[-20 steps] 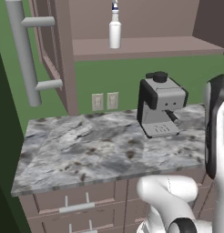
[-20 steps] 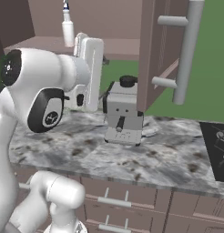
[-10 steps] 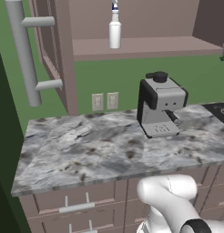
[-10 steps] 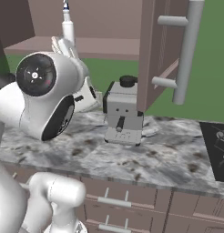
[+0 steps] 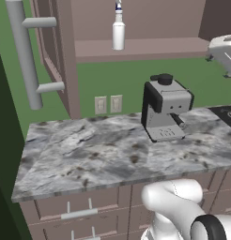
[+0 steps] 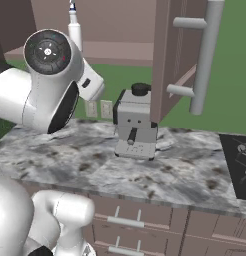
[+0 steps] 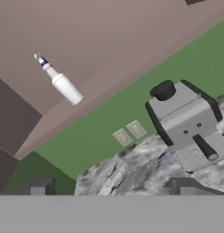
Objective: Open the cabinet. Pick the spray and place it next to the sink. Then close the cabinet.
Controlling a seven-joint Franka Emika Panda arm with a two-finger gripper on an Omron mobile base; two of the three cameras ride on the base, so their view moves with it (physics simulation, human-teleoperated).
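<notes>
Left base view: the cabinet (image 5: 51,56) stands open, the spray (image 5: 118,32) upright on its shelf above the coffee machine (image 5: 165,111). Right base view: the arm only overlaps the spray (image 6: 75,31) in the picture. Hand view: gripper (image 7: 114,186) fingers spread apart, empty, spray (image 7: 63,84) well off; a wide swing could topple it.

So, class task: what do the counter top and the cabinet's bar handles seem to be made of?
Counter top: looks like polished stone, marble or granite, going by its grey and white veining with dark flecks. Bar handles: plain grey cylinders, probably brushed metal; no shine confirms it.
</notes>
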